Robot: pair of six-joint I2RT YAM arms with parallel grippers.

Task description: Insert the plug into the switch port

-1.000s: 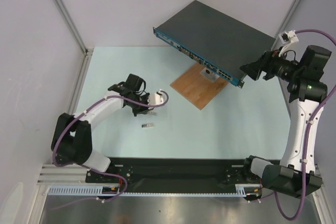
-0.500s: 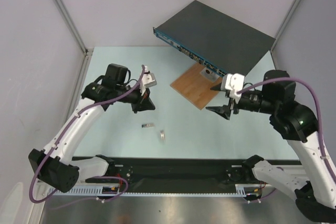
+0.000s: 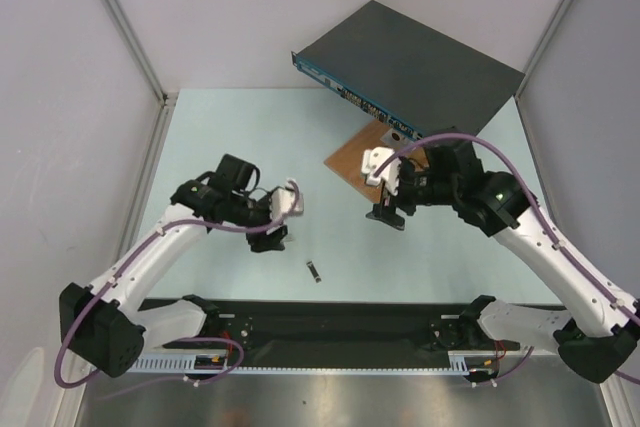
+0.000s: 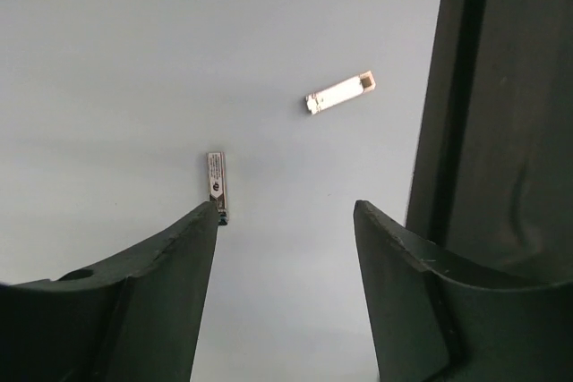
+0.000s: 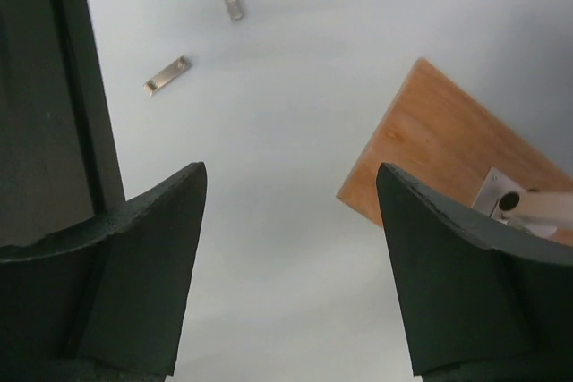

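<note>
Both arms have moved. The right tool (image 3: 388,213) has swung left to hang just off the near edge of the board (image 3: 350,159), and the left tool (image 3: 270,237) has come nearer and higher. On the worktop (image 3: 210,137), the switch (image 3: 415,65) sits at the far right, its blue port face toward the arms. Both tools gape wide and hold nothing. In the left wrist view a plug (image 4: 217,187) lies at the left fingertip, with a silver plug (image 4: 339,93) farther off.

Flat dark grey switch (image 3: 420,67), blue port-lined front; silver plug (image 4: 340,94) and darker plug (image 3: 314,271) lying loose, apart
</note>
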